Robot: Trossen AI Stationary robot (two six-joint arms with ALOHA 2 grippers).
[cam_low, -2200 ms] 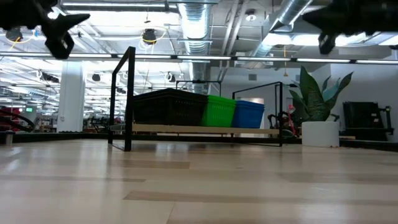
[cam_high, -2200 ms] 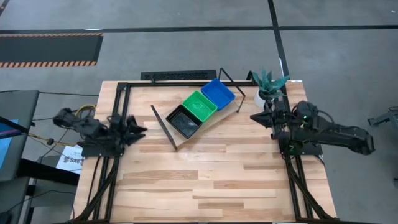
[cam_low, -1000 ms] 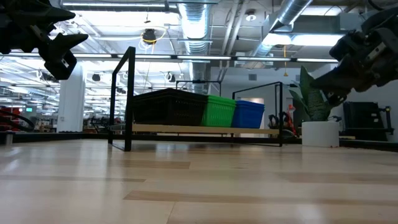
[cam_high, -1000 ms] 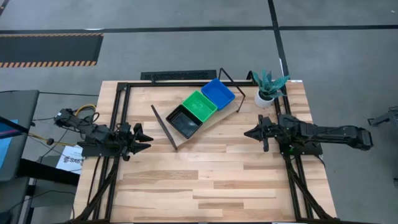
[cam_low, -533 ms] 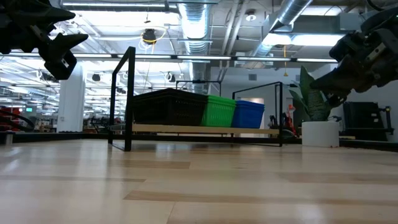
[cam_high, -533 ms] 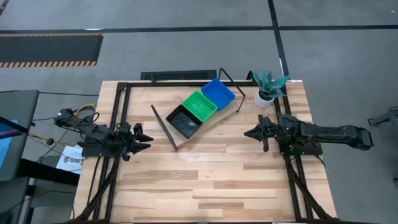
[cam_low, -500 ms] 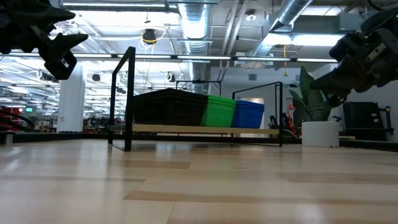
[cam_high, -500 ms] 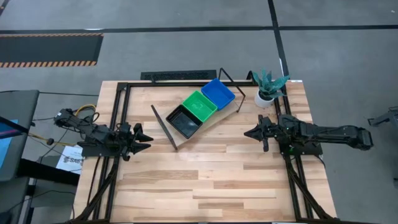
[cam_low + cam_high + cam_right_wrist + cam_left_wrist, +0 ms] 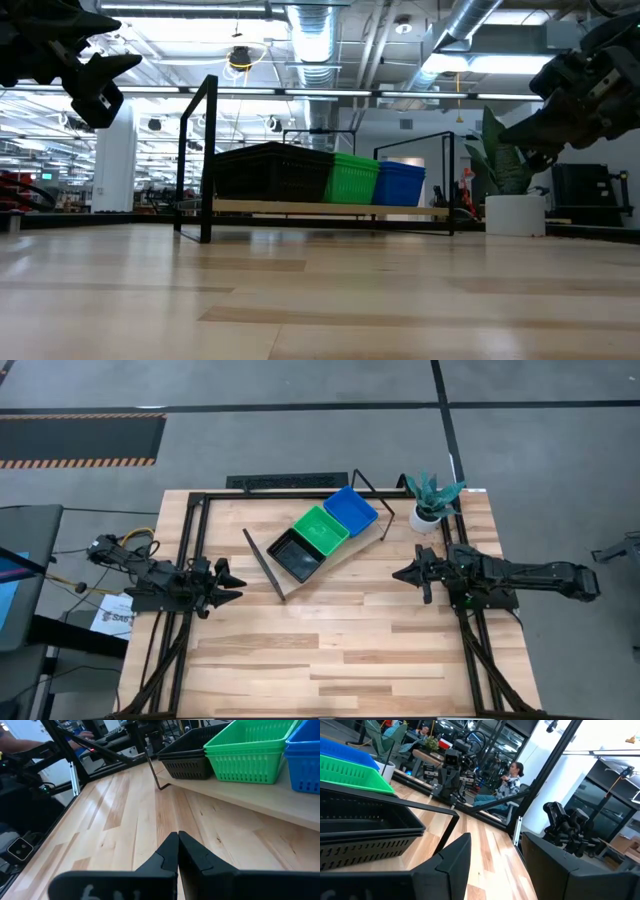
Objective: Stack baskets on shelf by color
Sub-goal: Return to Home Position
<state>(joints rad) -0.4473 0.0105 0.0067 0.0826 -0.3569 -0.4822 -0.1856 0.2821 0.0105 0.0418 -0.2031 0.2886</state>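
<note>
Centrally, baskets [image 9: 320,530] on shelf [image 9: 330,208], between left gripper [image 9: 232,582], seemingly spread, and right gripper [image 9: 398,574], closed.

Light wood table [image 9: 330,650]. Shelf [image 9: 330,208] stands directly on it, far centre, set at a diagonal, wire end frames upright. Three basket stacks sit side by side on the shelf board, touching: black stack [image 9: 296,554] at the near-left end, green stack [image 9: 321,530] in the middle, blue stack [image 9: 350,510] at the far-right end. White plant pot [image 9: 423,518] is on the table's far right corner, just beside the shelf's right end.
</note>
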